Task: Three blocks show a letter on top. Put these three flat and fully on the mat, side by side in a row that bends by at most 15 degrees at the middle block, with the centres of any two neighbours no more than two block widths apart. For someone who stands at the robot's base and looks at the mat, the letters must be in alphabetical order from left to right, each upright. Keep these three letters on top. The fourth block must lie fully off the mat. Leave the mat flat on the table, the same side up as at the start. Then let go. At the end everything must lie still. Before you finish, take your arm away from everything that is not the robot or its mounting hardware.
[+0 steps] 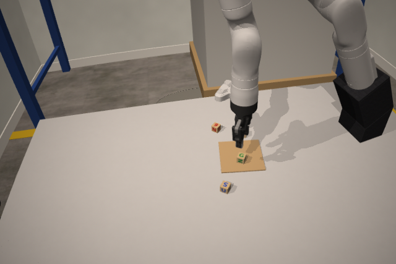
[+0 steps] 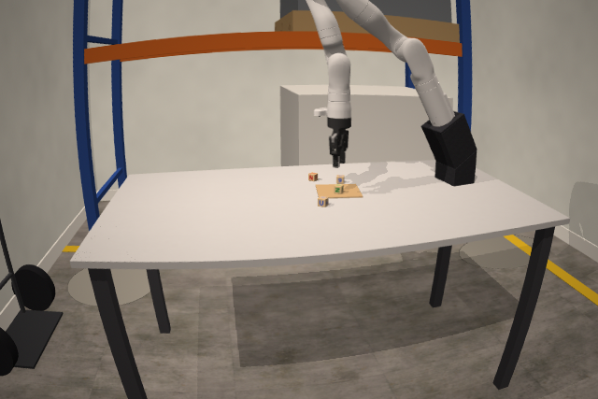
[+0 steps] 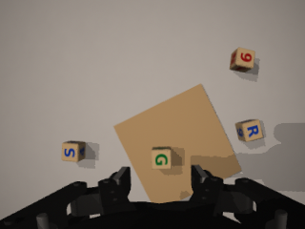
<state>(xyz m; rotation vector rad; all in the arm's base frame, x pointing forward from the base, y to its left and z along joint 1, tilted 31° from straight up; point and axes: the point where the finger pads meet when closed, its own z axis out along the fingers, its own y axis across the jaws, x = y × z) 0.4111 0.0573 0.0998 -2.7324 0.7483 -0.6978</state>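
A tan mat (image 1: 242, 156) lies flat on the white table. A block with a green G on top (image 1: 241, 157) sits on the mat, near its middle in the wrist view (image 3: 162, 159). A block with a blue S on top (image 1: 225, 187) lies off the mat, toward the table's front. A block with a blue R on top (image 3: 250, 130) lies just off the mat's far edge and is hidden behind my gripper in the top view. A block with a red 9 on top (image 1: 215, 127) lies farther off. My gripper (image 1: 239, 144) (image 3: 160, 176) hangs above the mat over the G block, partly open and empty.
The arm's black base (image 1: 364, 107) stands at the table's right back corner. A large grey box on a wooden pallet (image 1: 262, 31) stands behind the table. Blue rack posts (image 1: 19, 72) stand at the left.
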